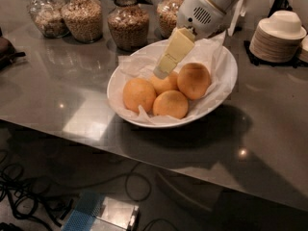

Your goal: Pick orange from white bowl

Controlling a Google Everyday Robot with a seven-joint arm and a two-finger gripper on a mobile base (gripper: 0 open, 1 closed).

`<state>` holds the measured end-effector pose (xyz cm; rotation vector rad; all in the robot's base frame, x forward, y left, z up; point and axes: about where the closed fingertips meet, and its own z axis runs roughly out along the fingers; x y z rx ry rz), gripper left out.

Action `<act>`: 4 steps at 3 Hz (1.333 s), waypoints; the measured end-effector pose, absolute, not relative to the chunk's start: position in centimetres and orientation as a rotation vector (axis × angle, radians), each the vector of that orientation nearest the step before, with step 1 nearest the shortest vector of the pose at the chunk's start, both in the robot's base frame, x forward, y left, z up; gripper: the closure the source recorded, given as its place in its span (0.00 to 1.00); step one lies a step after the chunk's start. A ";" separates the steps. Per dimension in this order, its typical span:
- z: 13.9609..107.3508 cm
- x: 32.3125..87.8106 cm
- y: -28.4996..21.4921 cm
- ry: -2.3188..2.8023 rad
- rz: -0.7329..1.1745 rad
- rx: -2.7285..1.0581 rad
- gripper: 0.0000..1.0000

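Observation:
The white bowl (226,78) sits mid-table, lined with crinkled white paper, and holds four oranges. The orange (194,80), the largest and slightly oval, lies at the right of the pile. Three smaller, rounder oranges lie at the left (139,94), front (171,104) and back middle (163,83). My gripper (162,72) reaches down from the upper right over the bowl. Its cream tip hangs just above the back middle orange, left of the large one. It holds nothing that I can see.
Several glass jars of grains (128,25) stand along the back edge behind the bowl. A stack of small white dishes (279,37) stands at the back right. The table's front edge runs below the bowl, with cables and a box (103,213) on the floor.

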<state>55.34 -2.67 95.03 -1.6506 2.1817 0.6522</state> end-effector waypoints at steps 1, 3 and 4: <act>95.0 55.3 -2.7 2.182 0.652 -1.651 0.42; 94.6 55.7 -2.7 2.183 0.623 -1.650 0.28; 93.8 55.5 -3.0 2.197 0.601 -1.664 0.07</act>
